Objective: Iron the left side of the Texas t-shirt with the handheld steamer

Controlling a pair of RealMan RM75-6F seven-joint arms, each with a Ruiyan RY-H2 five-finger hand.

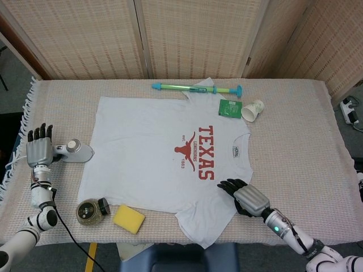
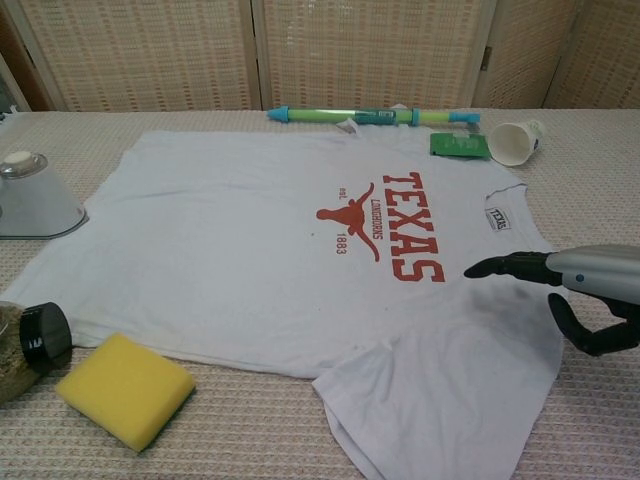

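Note:
The white Texas t-shirt (image 1: 147, 144) (image 2: 230, 240) lies flat on the woven tablecloth, collar to the right. Just off its left edge the grey-white handheld steamer (image 1: 75, 151) (image 2: 30, 196) stands on the cloth by itself. My left hand (image 1: 38, 151) is a little to the left of it, fingers straight and spread, holding nothing; the chest view does not show this hand. My right hand (image 1: 245, 196) (image 2: 575, 290) rests on the shirt below the collar label, its dark fingers (image 2: 505, 268) stretched out flat toward the print.
A green-and-blue tube (image 1: 195, 88), a green card (image 1: 230, 107) and a tipped paper cup (image 1: 253, 109) lie beyond the shirt. Near the front edge are a yellow sponge (image 1: 129, 219) (image 2: 125, 390) and a black-lidded jar (image 1: 91, 211) (image 2: 30, 345).

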